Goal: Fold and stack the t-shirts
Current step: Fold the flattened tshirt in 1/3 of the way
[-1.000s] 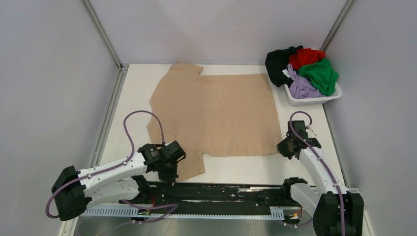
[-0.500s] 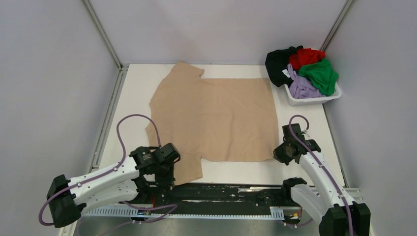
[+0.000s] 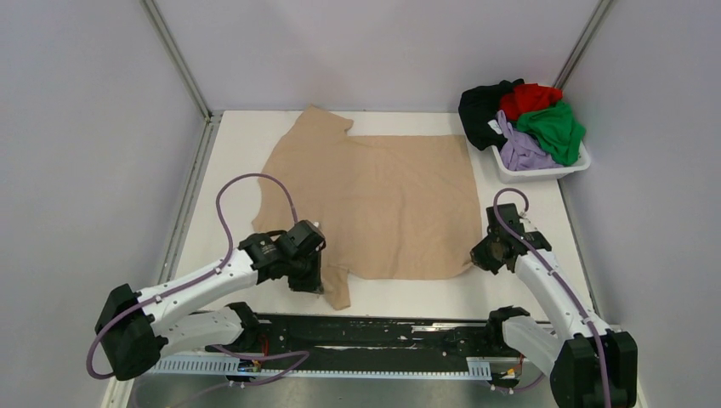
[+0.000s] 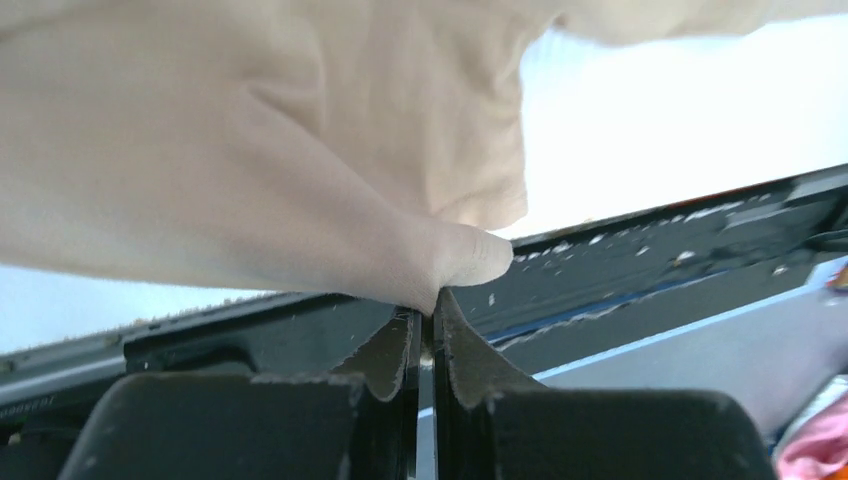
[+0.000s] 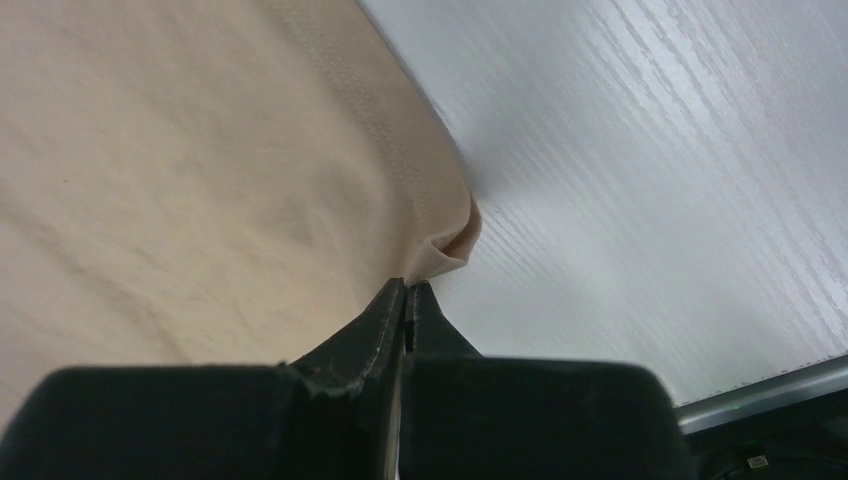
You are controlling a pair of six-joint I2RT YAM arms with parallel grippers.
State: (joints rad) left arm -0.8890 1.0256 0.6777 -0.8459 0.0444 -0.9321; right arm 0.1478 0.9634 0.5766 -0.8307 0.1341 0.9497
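Observation:
The tan t-shirt (image 3: 374, 200) lies spread on the white table (image 3: 527, 204). My left gripper (image 3: 313, 280) is shut on its near left sleeve and holds it lifted; the cloth hangs from the closed jaws in the left wrist view (image 4: 300, 150). My right gripper (image 3: 476, 255) is shut on the shirt's near right hem corner, which is pinched between the jaws in the right wrist view (image 5: 437, 255). The black (image 3: 478, 106), red (image 3: 529, 98), green (image 3: 554, 129) and lavender (image 3: 520, 151) shirts are piled in the white basket (image 3: 544, 174) at the back right.
The black rail (image 3: 383, 336) with the arm bases runs along the table's near edge. Grey walls and metal corner posts (image 3: 174, 55) enclose the table. A strip of bare table lies between the shirt's near edge and the rail.
My left gripper has risen and moved away from the rail and to the right with the sleeve, which now hangs bunched. My right gripper moved slightly up and left with the hem corner.

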